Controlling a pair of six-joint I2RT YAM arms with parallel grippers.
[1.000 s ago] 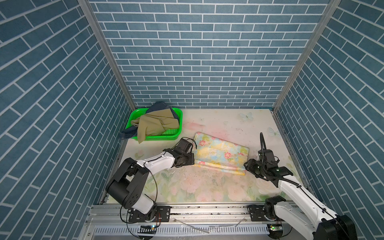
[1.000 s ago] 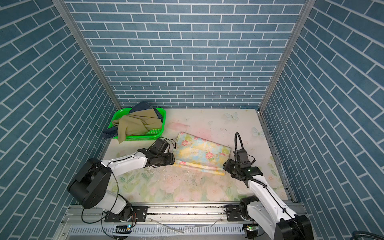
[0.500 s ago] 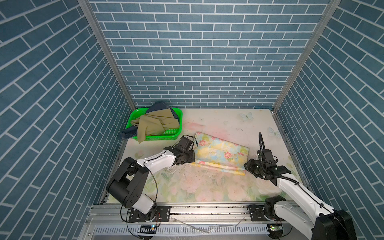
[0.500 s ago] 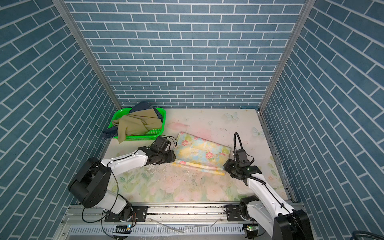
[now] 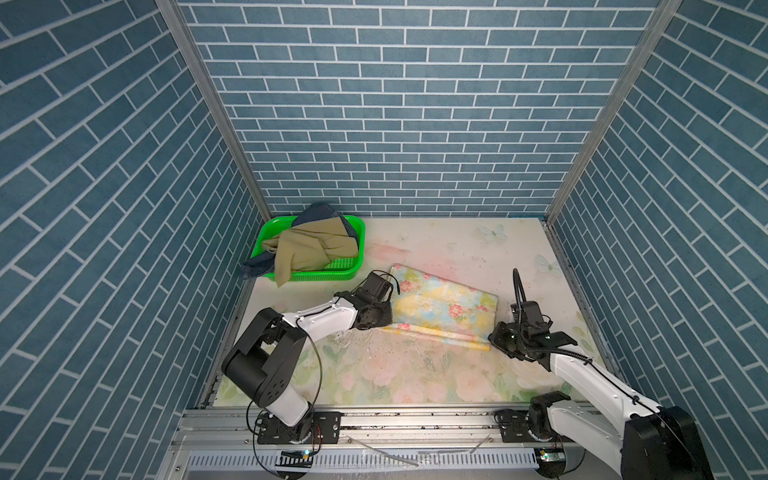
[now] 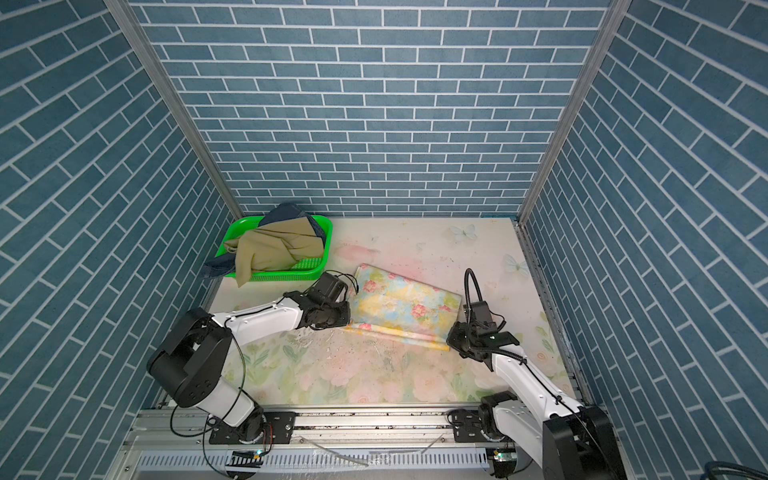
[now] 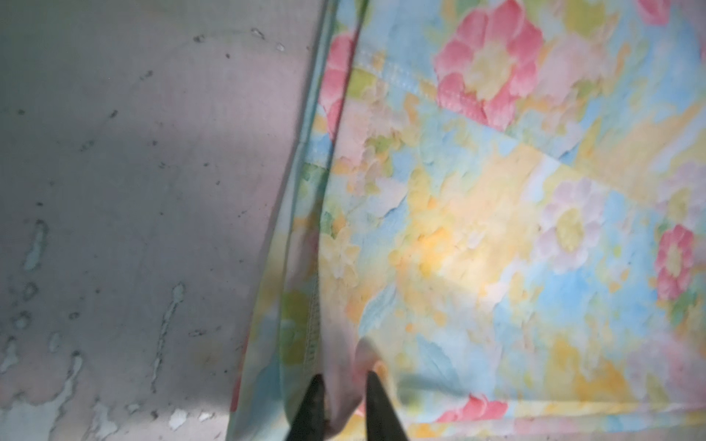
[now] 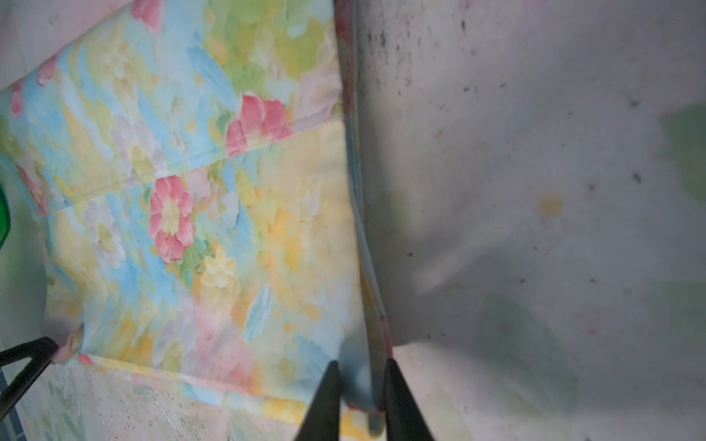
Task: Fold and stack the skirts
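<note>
The pastel floral skirt [image 5: 444, 305] [image 6: 409, 305] lies folded flat on the table, mid-right. My left gripper [image 5: 390, 324] [image 6: 348, 323] is shut on its near left corner; in the left wrist view a fold of the skirt [image 7: 496, 229] is pinched in that gripper [image 7: 344, 376]. My right gripper [image 5: 492, 338] [image 6: 450, 338] is shut on the near right corner; the right wrist view shows the skirt's [image 8: 191, 229] edge clamped in that gripper [image 8: 362, 362]. The olive-khaki skirt [image 5: 311, 249] [image 6: 274, 249] is heaped over the denim skirt [image 5: 320, 210] [image 6: 286, 210].
The green basket [image 5: 332, 275] [image 6: 291, 275] stands at the back left corner and holds the two other skirts; cloth hangs over its left and front rims. Blue brick walls close in the table on three sides. A metal rail runs along the front edge.
Both grippers have gone from open to shut on the floral skirt's near corners. The left one edged right onto the cloth, the right one slightly left.
</note>
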